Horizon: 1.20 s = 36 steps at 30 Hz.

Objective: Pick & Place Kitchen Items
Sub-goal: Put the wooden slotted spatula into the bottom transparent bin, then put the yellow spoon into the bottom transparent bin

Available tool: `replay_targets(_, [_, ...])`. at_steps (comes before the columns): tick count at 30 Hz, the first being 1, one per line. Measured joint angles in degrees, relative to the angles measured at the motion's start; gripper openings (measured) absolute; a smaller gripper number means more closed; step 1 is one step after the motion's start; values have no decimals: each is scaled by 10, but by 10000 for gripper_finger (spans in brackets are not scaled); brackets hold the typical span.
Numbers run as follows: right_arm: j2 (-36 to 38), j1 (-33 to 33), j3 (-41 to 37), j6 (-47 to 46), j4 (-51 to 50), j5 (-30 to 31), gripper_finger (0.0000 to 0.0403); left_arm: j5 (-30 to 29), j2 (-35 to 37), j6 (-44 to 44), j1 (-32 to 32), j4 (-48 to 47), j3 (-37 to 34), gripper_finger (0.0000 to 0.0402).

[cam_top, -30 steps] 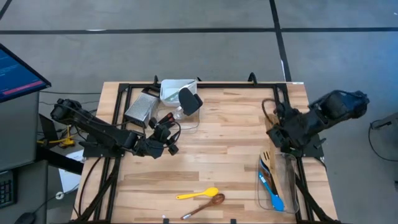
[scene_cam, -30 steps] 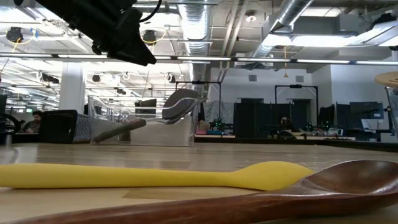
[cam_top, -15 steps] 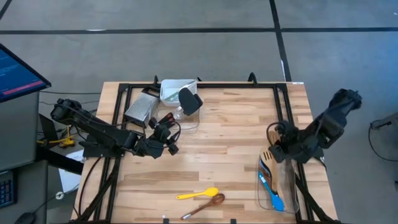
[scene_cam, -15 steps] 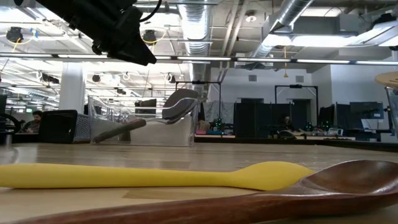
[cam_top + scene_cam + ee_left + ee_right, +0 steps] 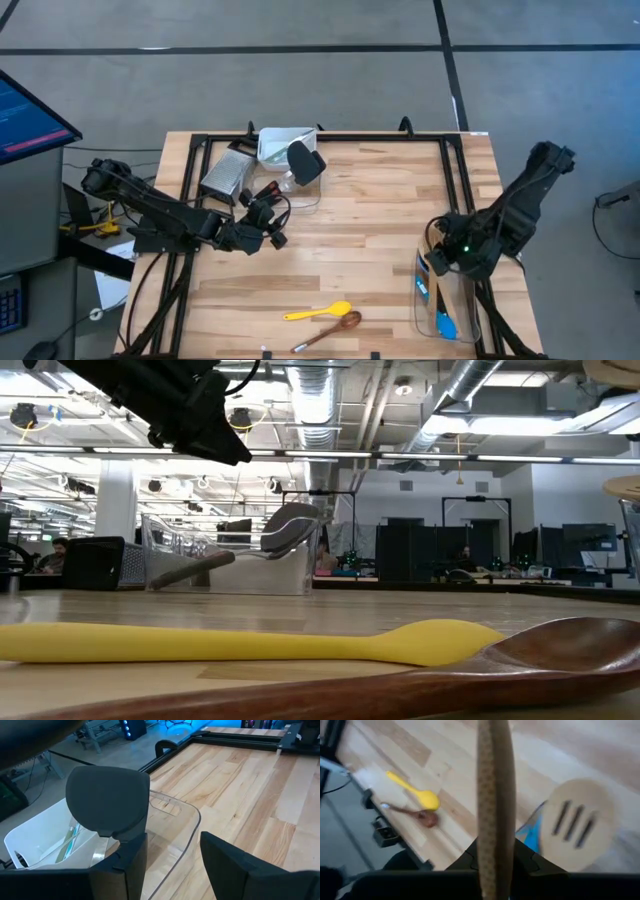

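Observation:
My right gripper (image 5: 495, 862) hangs over the clear tub (image 5: 446, 305) at the table's right edge, shut on a long wooden utensil (image 5: 495, 785) seen edge-on. In the tub under it lie a slotted wooden turner (image 5: 576, 822) and a blue spoon (image 5: 443, 322). A yellow spoon (image 5: 318, 312) and a dark wooden spoon (image 5: 330, 329) lie flat near the table's front edge. My left gripper (image 5: 172, 865) stands open in front of a second clear tub (image 5: 175, 817), where a black spatula (image 5: 107, 800) leans head up. My right gripper pinches the wooden utensil between its two fingers, on its narrow shaft (image 5: 495, 837). The utensil runs on past the fingertips, along the fingers. The fingers slant downward from above. It is lifted clear, over the turner in the tub.
A white container (image 5: 281, 143) and a metal grater (image 5: 227, 173) stand at the far left by the spatula's tub. A black frame (image 5: 330, 137) runs round the table's edges. Bare wood lies across the table's middle (image 5: 360, 230).
My right gripper has come down and toward the table's near edge with the wooden utensil, rolling its wrist. It now hangs over the right tub. My left gripper has kept still.

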State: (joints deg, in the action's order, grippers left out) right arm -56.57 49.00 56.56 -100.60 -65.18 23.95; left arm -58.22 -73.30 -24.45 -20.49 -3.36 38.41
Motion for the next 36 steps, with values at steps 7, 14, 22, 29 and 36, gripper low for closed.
replay_targets(7, [4, 13, -60, -12, 67, 19, 25, 0, 0, 0, 0, 0, 0, 170])
replay_targets(14, [7, 13, -121, -33, 130, 23, 25, 0, 0, 0, 0, 0, 0, 170])
replay_targets(22, [12, 13, -147, -33, 161, 5, 33, 0, 0, 0, 0, 0, 0, 170])
replay_targets(29, [12, -5, -148, -23, 130, -56, 142, 0, 0, 0, 0, -1, 0, 170])
replay_targets(36, [44, -32, -148, -8, 107, -122, 201, 0, 0, 0, 0, 0, 0, 170])
